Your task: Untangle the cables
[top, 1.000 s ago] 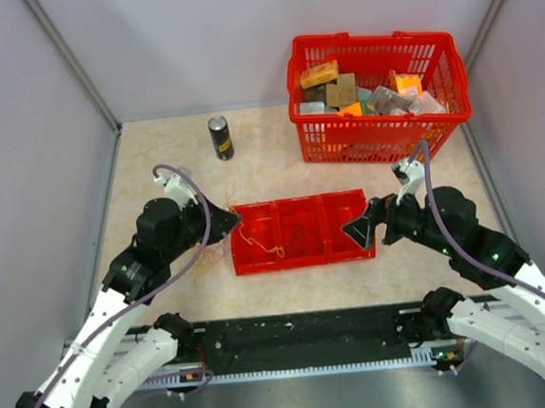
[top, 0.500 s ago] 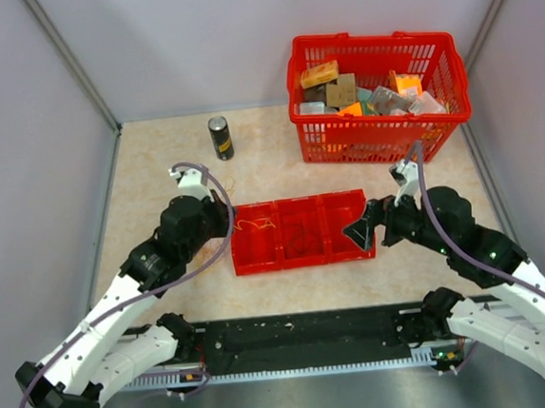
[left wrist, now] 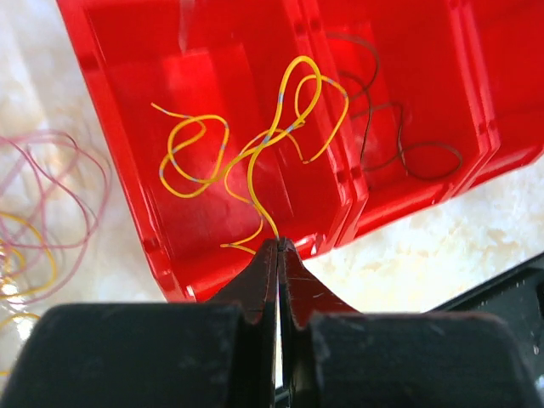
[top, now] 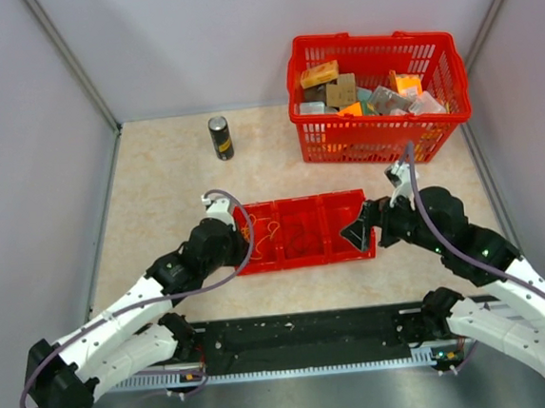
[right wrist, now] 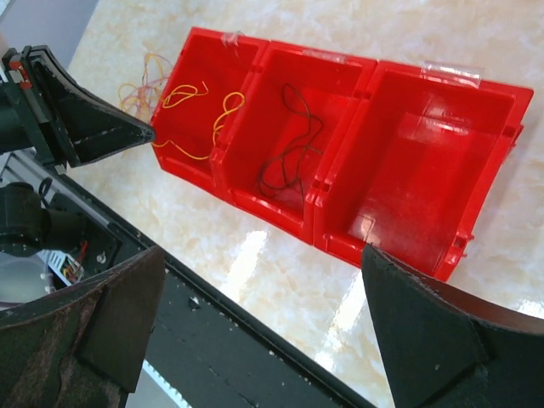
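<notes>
tray [left wrist: 212, 85]: red plastic, smooth and shiny
yellow cable [left wrist: 270, 136]: smooth coat, looks like plastic
table top [right wrist: 280, 272]: pale stone look, glossy
left gripper [left wrist: 278, 246]: black, dull, not shiny
basket [top: 381, 139]: red plastic grid

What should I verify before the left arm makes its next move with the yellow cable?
1. Grip: left gripper shut on the yellow cable: ok.
2. Place: yellow cable over the left compartment of the tray: ok.
3. All of the yellow cable inside that compartment: cannot tell; one loop reaches the divider.
4. Yellow cable apart from the dark cable, which lies in the middle compartment: ok.
5. Yellow cable free of the tangle outside the tray: ok, as far as visible.
6. Other arm: right gripper open, touching no cable: ok.
</notes>
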Motion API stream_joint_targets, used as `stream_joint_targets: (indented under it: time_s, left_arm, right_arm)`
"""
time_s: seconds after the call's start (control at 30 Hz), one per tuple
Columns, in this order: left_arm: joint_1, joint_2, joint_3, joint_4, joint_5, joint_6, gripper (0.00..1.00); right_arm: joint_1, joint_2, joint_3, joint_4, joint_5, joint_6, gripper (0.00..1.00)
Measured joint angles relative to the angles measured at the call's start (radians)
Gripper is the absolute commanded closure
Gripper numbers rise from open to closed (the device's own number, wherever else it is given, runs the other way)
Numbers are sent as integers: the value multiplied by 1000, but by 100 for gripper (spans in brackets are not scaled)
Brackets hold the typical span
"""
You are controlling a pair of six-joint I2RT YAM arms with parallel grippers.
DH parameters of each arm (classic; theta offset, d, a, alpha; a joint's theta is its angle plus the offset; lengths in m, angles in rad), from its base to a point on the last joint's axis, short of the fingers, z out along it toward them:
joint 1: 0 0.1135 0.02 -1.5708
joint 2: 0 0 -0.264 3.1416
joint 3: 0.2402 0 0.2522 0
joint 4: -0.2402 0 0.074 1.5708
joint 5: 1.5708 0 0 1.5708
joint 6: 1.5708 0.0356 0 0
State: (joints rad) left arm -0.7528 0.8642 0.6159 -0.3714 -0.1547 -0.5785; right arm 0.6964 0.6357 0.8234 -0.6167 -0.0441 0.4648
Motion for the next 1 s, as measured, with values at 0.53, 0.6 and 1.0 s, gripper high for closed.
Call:
stream_joint_targets:
  time_s: [0.53,0.6,1.0]
  left_arm:
    - [15,370,121,-64,15,-103,78]
    - [21,418,171,-71,22,-87,54]
    - [68,203,188,-164,35,-46,2]
  right_arm:
    - [0,-35,-53,3,-14,19,5]
    - [0,-35,-53,6,-18,21,6]
    - [0,-84,-90,2,-60,49,6]
